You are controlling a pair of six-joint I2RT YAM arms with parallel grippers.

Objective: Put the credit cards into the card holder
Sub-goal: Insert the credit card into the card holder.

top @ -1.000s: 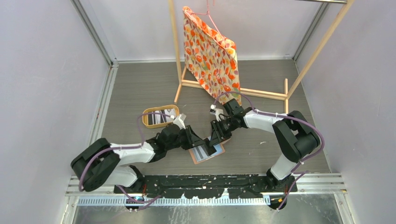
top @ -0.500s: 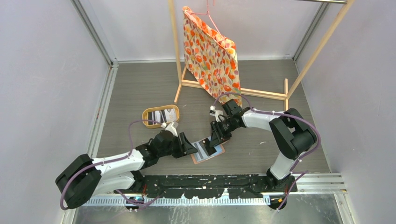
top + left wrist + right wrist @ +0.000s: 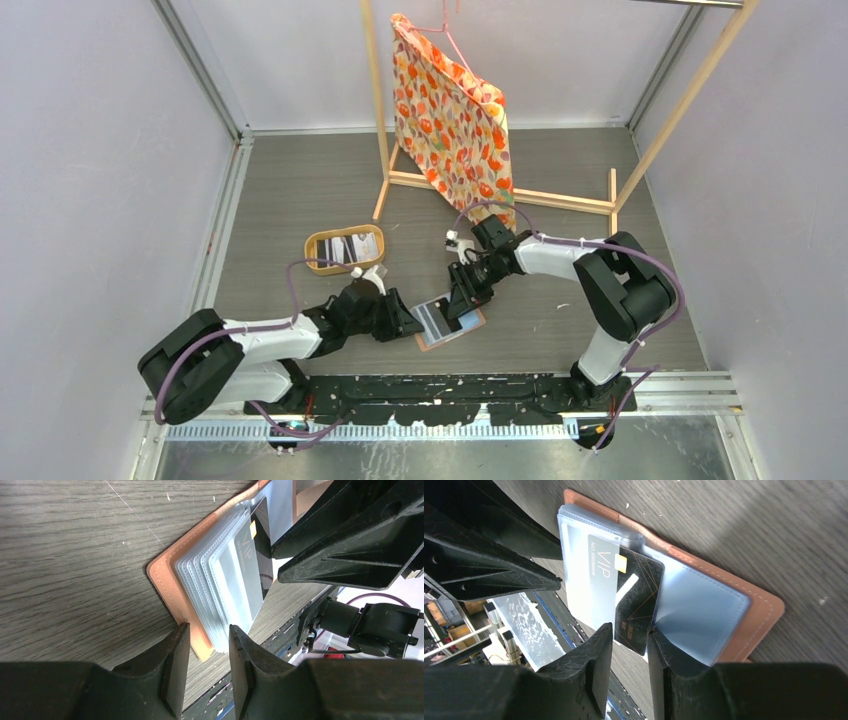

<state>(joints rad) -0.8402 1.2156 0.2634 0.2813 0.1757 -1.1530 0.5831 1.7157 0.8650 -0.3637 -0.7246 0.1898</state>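
On the table (image 3: 300, 190) lies the open holder (image 3: 749, 611), black card (image 3: 639, 600) partly sleeved; left gripper (image 3: 207, 628) and right gripper (image 3: 629, 628) flank it, narrowly parted; grip unclear.

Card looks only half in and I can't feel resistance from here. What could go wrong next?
1. The black card sits only partly inside a clear sleeve, its lower corner between the fingers of the right gripper; pushing it could buckle or wedge it.
2. The card holder lies flat on the table with the left gripper only at one corner, so it may slide or pivot.
3. Both grippers crowd the holder and could collide.
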